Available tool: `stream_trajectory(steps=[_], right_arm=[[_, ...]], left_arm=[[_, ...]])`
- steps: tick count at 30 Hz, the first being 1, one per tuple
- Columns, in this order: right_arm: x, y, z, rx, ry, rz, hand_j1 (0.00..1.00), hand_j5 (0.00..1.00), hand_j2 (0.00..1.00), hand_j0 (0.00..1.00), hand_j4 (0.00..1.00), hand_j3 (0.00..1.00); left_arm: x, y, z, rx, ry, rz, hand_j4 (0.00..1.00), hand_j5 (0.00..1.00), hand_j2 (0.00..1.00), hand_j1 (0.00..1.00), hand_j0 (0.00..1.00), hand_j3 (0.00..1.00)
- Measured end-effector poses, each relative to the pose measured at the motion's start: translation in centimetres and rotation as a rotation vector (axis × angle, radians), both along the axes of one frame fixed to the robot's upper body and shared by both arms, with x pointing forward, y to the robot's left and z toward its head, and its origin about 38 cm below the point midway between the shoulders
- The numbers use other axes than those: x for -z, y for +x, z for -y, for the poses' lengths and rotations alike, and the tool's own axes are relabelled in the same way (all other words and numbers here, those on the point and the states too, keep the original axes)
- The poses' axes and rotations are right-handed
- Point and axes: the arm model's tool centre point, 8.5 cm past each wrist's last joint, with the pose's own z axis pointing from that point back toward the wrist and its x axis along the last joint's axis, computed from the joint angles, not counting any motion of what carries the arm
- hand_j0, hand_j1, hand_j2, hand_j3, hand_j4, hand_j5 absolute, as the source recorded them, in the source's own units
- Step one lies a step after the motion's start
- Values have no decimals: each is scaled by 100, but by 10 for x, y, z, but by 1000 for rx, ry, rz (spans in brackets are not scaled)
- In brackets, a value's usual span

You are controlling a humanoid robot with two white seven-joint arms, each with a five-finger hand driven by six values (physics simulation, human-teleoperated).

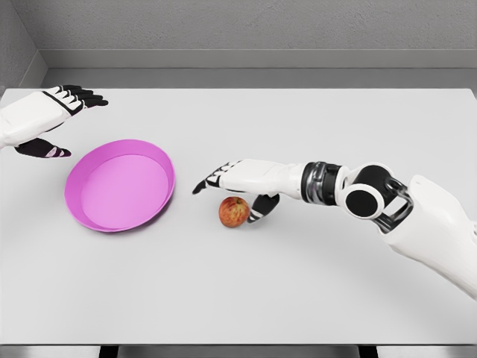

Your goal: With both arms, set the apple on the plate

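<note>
As seen from the head view, the apple [234, 212] rests on the white table [313, 291], just right of the pink plate [119, 186] and apart from its rim. The right hand [240, 183] reaches in from the right and hovers directly over and slightly behind the apple, palm down, with its fingers [212, 179] extended toward the plate and its thumb [264, 206] hanging just beside the fruit's right flank. The hand is spread and grips nothing; whether the thumb touches the apple cannot be told. The apple therefore lies beneath and a little in front of the palm, within the span between fingers and thumb. It is nearly round, so no long axis constrains the grasp; a closing of the fingers around it appears to be what the next move requires.

The left hand [52, 112] enters from the left edge and is held beyond the plate's far-left side, fingers straightened and parted, thumb lowered, holding nothing. It is well apart from the apple, so the right hand is clearly the nearer. The plate is a shallow dish with a raised wall and contains nothing; the placing has not yet been done.
</note>
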Motion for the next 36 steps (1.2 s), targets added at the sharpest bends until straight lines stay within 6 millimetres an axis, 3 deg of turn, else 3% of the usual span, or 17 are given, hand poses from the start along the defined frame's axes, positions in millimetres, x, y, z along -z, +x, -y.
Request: stream_trajectory(steps=[1,3,7,9,11,14,20,23,29,36], right_arm=[[-5,4,6,14,2,11,100,100,100,100,100,100],[-20,16,38,88,9,48,100,100,100,100,100,100],[-65,34,121,238,19,172,100,100,100,100,100,100],[-68,30,167,319,-13,188,100,100,100,100,100,100],[-73,25,203,373,-39,208,100,100,100,100,100,100],[-77,20,232,354,-46,250,100,100,100,100,100,100],[-75,14,240,303,-44,273,100,100,100,100,100,100],[-74,13,237,290,-34,275,100,100,100,100,100,100],[-69,8,230,272,-27,267,100,100,100,100,100,100],[-69,7,228,267,-27,266,100,100,100,100,100,100]], left_arm=[[0,0,0,0,0,0,100,100,100,100,100,100],[0,0,0,0,1,0,100,100,100,100,100,100],[0,-2,1,5,5,0,100,100,100,100,100,100],[-1,-2,7,24,25,10,100,100,100,100,100,100],[-3,-4,24,74,58,29,100,100,100,100,100,100],[-28,2,61,176,117,113,100,100,100,100,100,100],[-58,10,156,415,195,226,100,100,100,100,100,100],[-33,2,189,508,234,171,100,100,100,100,100,100],[-15,-8,219,614,312,120,100,100,100,100,100,100],[13,-20,226,671,387,37,100,100,100,100,100,100]])
